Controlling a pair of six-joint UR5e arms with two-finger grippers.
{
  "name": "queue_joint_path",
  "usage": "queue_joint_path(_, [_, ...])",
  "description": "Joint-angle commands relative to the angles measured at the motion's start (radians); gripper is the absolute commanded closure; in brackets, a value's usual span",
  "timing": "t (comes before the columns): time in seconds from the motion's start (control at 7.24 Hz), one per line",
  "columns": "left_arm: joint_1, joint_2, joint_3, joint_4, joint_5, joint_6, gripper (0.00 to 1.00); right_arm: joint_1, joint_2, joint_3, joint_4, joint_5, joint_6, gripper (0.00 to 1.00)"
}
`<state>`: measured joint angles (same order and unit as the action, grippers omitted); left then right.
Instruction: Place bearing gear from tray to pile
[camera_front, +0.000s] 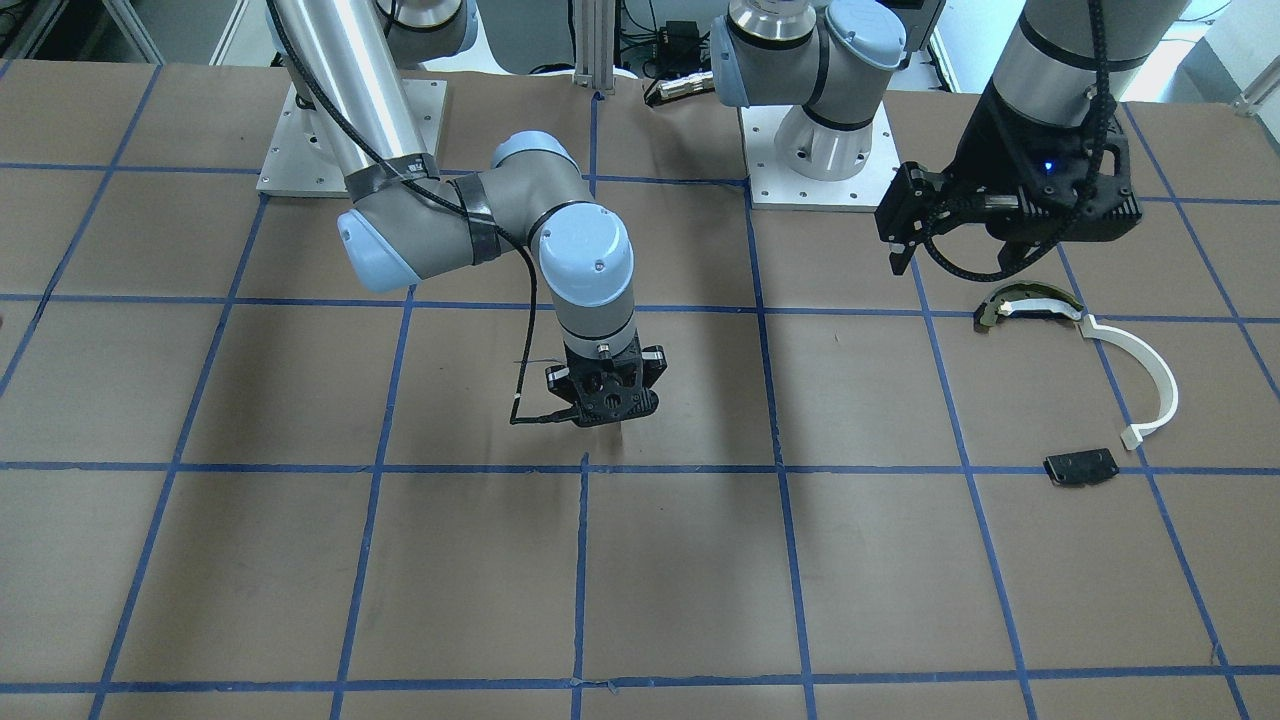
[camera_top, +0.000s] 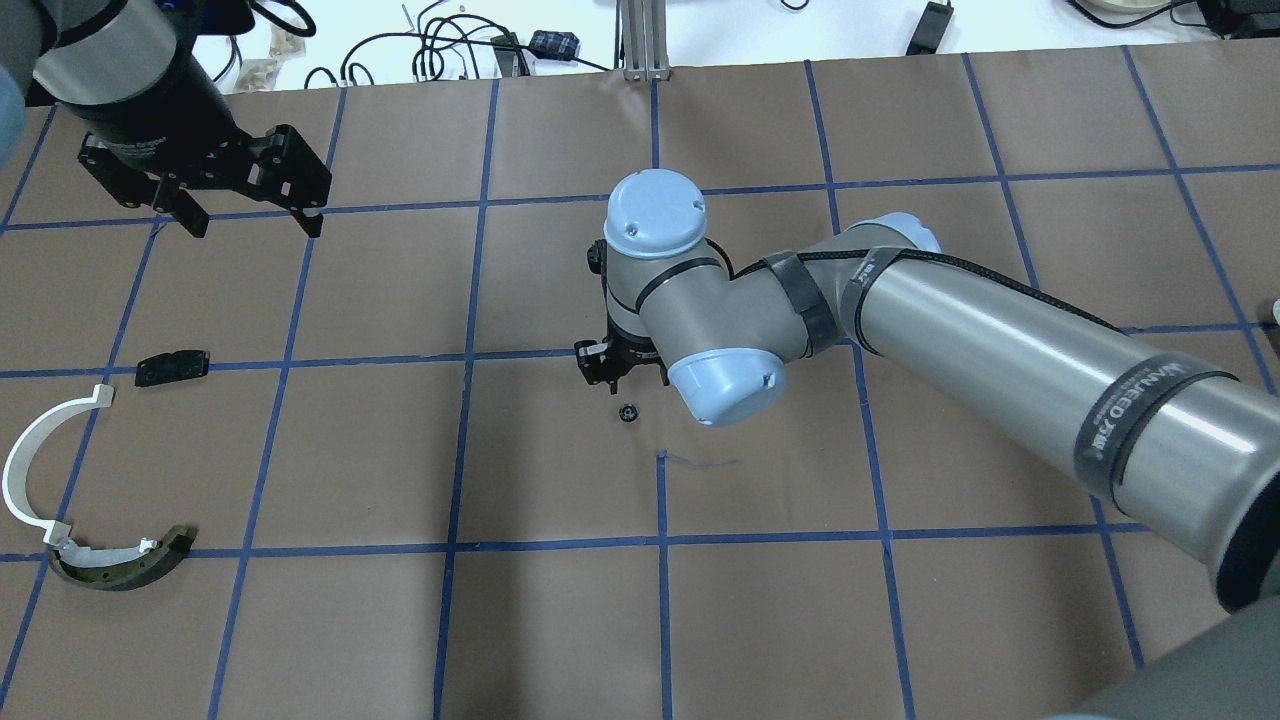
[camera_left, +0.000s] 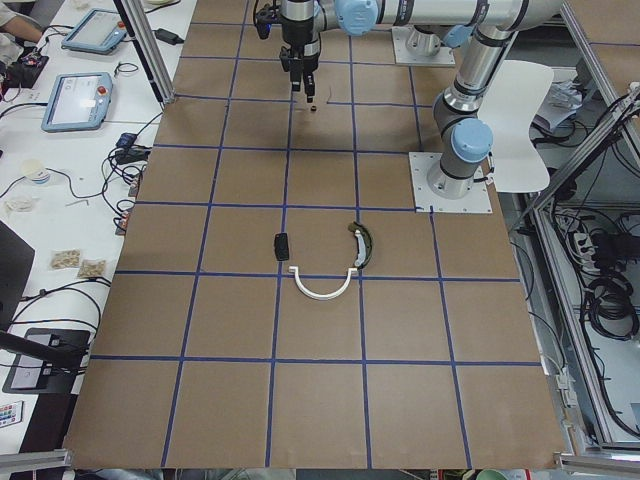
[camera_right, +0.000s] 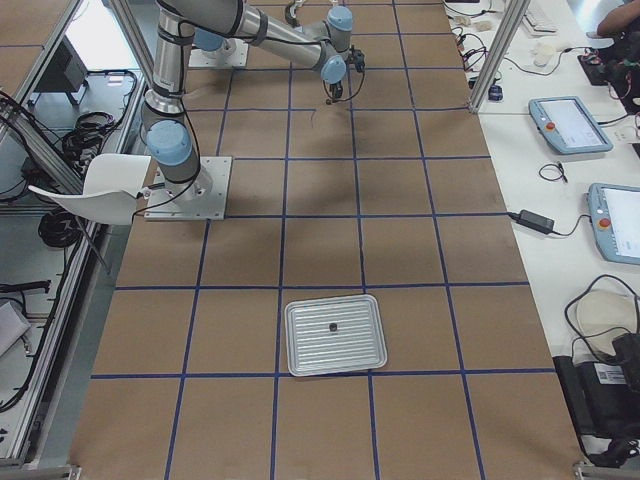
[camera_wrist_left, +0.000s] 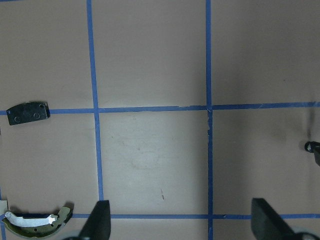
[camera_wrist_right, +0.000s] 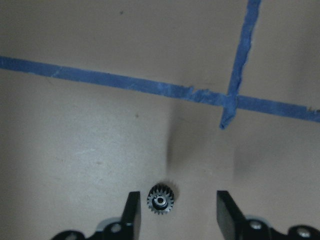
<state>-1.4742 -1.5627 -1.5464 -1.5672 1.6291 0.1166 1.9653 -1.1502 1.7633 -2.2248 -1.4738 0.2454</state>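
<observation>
Bearing gear (camera_wrist_right: 160, 199) at my right gripper (camera_wrist_right: 178, 205).
I hold it released, jaws spread; the gear lies on the brown paper (camera_wrist_right: 75, 150) between them, touching neither.

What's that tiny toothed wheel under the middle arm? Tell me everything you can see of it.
The gear is a small, dark, metallic-looking wheel ringed with fine teeth, with a pale round bore. It lies flat, bore up, on the brown table paper, near a junction of blue tape. The open right gripper frames it without touching.
</observation>
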Motion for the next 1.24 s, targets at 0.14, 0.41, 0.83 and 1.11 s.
queue_joint_path(0.14, [-0.035, -0.034, -0.024, -0.005, -0.058, -0.088, 0.0, -0.385, -0.182, -0.007, 0.215, -0.002, -0.103, 0.0])
queue_joint_path(0.41, [-0.214, -0.092, -0.131, 0.171, -0.124, -0.242, 0.0, -0.695, -0.235, -0.01, 0.279, -0.019, -0.353, 0.0])
queue_joint_path(0.83, [-0.383, -0.256, -0.297, 0.518, -0.13, -0.455, 0.0, -1.012, -0.226, -0.013, 0.283, -0.083, -0.822, 0.0])
queue_joint_path(1.11, [-0.46, -0.339, -0.296, 0.538, -0.121, -0.505, 0.0, -1.178, -0.176, -0.045, 0.237, -0.082, -1.036, 0.0])
